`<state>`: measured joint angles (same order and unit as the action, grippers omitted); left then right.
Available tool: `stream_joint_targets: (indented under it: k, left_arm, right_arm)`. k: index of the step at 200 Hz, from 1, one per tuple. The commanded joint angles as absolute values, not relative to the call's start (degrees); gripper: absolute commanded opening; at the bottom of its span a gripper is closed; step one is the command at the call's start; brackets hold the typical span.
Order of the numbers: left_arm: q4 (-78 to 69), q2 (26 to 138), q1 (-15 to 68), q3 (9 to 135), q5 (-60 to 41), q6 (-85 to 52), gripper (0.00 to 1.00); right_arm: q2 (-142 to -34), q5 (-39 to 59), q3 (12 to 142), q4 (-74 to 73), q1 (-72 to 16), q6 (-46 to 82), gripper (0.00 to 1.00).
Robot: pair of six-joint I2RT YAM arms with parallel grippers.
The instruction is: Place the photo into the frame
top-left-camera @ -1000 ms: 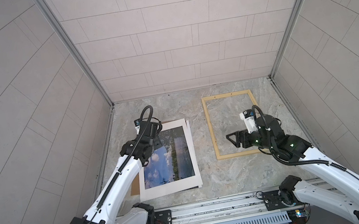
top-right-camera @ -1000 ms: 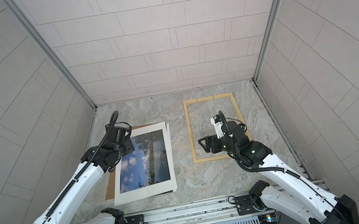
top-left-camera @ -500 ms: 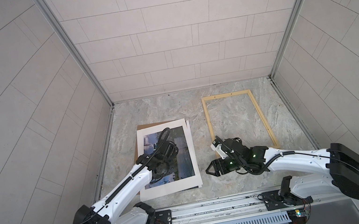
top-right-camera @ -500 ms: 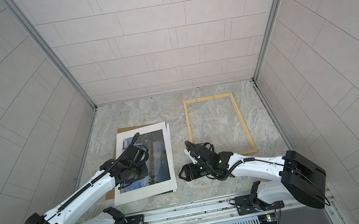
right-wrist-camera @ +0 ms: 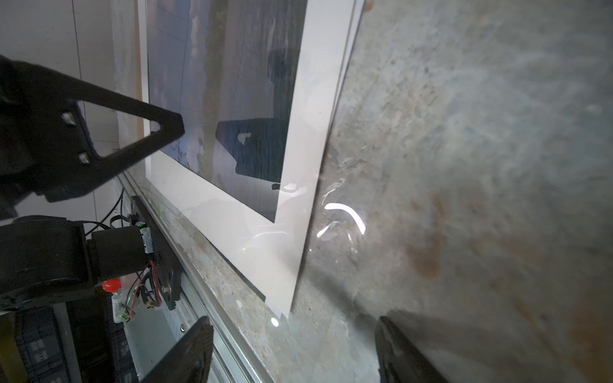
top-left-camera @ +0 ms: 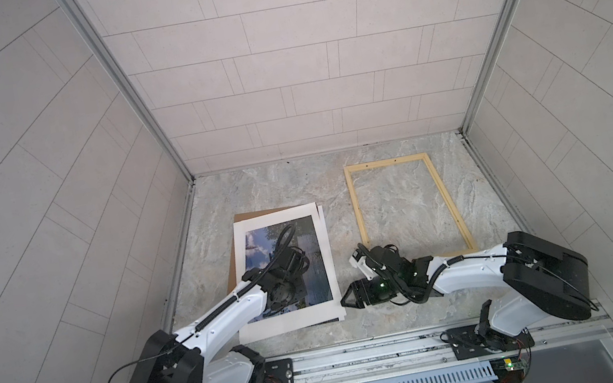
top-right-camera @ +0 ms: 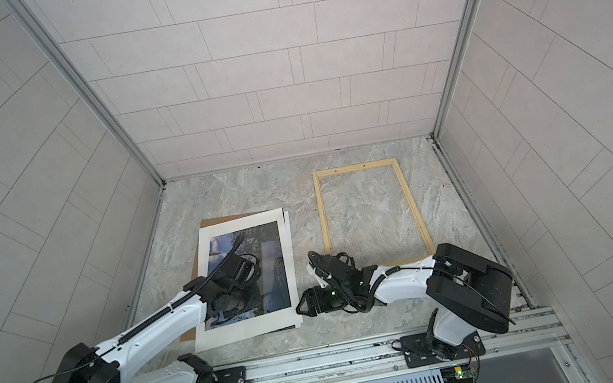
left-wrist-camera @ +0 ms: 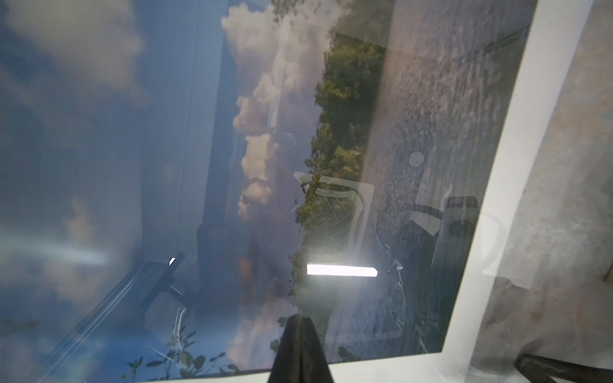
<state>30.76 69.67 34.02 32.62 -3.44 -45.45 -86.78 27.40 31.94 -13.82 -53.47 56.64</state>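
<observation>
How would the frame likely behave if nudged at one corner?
The frame is probably light and stiff: narrow pale wood bars, open middle. Lying flat on the smooth marbled table, it would likely slide and pivot, not tip. Its thin corners might flex slightly.

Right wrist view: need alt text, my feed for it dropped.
The photo lies flat on the marbled table, its white-bordered corner pointing at the open right hand, whose dark fingers frame it without touching.
</observation>
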Motion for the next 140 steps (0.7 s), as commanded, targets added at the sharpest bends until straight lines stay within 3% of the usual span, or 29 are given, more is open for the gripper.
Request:
stream_joint_targets:
  k: [1,32,81,140]
  left_arm:
    - [29.33,70.31,34.53,31.17,-3.84,-45.35,0.0]
    - [27.66,71.53,34.61,29.68,-4.54,-45.7,0.0]
    - [26.01,73.16,34.81,27.79,-5.8,-46.32,0.0]
    - [25.93,73.11,34.94,27.25,-5.86,-46.49,0.0]
  right_arm:
    - [-89.3,28.0,31.36,-16.77,-53.53,60.28,0.73]
    - [-92.49,30.16,28.9,-27.57,-52.44,65.57,0.69]
    - [-96.84,33.75,27.08,-45.39,-51.92,76.43,0.49]
    - [-85.97,27.68,32.32,-20.23,-52.11,62.82,0.41]
